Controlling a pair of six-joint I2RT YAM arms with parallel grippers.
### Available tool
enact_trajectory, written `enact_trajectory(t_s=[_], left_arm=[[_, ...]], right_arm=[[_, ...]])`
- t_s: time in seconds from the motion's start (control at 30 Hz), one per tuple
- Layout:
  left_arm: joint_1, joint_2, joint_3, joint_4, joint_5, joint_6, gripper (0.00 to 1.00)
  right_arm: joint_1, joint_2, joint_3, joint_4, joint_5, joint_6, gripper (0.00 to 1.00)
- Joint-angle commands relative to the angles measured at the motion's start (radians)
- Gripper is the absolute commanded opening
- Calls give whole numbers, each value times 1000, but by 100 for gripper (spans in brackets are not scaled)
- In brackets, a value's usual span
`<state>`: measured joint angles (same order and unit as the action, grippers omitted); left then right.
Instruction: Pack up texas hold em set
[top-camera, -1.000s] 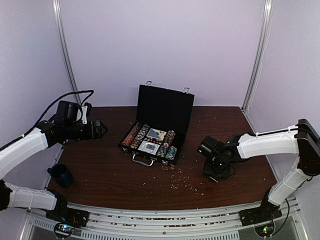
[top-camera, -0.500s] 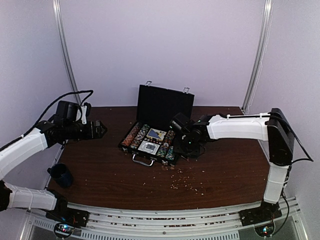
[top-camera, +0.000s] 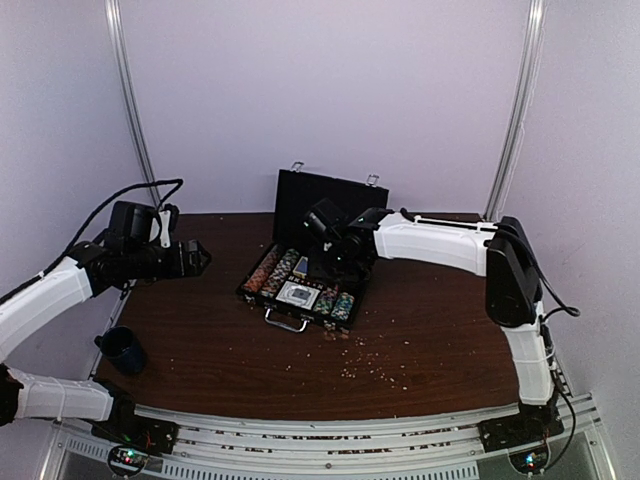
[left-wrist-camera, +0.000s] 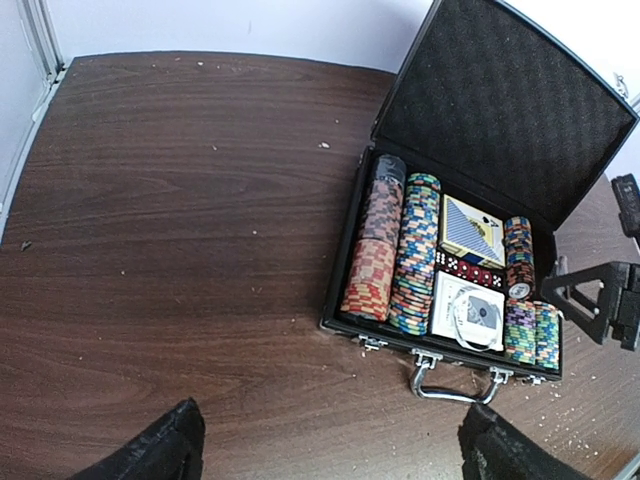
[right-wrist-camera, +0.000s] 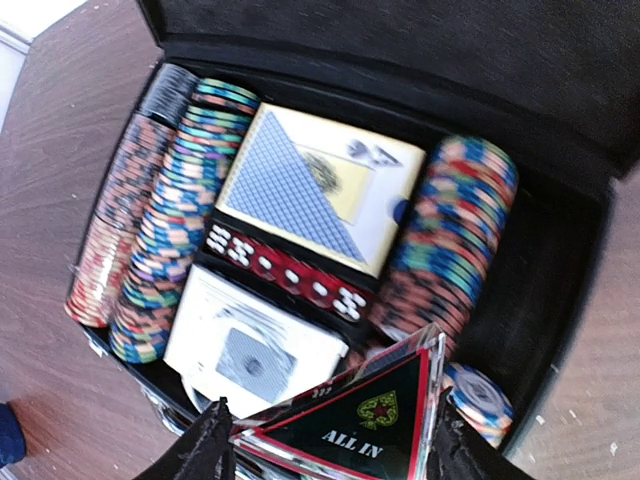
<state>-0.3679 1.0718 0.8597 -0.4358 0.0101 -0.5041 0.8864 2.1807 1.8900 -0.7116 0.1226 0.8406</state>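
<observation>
The black case stands open at the table's middle, its lid (top-camera: 335, 208) upright and its silver handle (left-wrist-camera: 455, 385) facing the near edge. It holds rows of multicoloured chips (right-wrist-camera: 165, 225), a blue card deck box (right-wrist-camera: 310, 190), a white deck box (right-wrist-camera: 255, 345), a row of red dice (right-wrist-camera: 285, 270) and a round button (right-wrist-camera: 478, 395). My right gripper (right-wrist-camera: 330, 440) is shut on a clear triangular "ALL IN" plaque (right-wrist-camera: 370, 420) and holds it just above the case's right half (top-camera: 328, 252). My left gripper (left-wrist-camera: 335, 450) is open and empty, up left of the case (top-camera: 200, 258).
A dark blue mug (top-camera: 122, 350) stands at the table's near left edge. Small crumbs (top-camera: 365, 360) lie scattered on the brown table in front of the case. White walls close in the back and both sides.
My right arm has swung from the table's right side leftwards to over the open case, carrying the plaque. My left arm has hardly moved.
</observation>
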Motion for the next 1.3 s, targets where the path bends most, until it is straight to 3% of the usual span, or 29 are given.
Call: enact_trajectory(t_s=[0.0,0.23,0.93,1.27], left_arm=[[2,-1,42,5,-13,7,91],[1,1,56,-5,-27,17,91],[1,5,99,-38,-93,47,91],[2,24,114,-43,-113,58,92]], right_arm=[[-1,92,128,-20,12,-53,55],[-22,192,269,6,20,-74,55],[-74,299,333,198,-70,-127,56],[-80,337,339,207,-35,-127,57]])
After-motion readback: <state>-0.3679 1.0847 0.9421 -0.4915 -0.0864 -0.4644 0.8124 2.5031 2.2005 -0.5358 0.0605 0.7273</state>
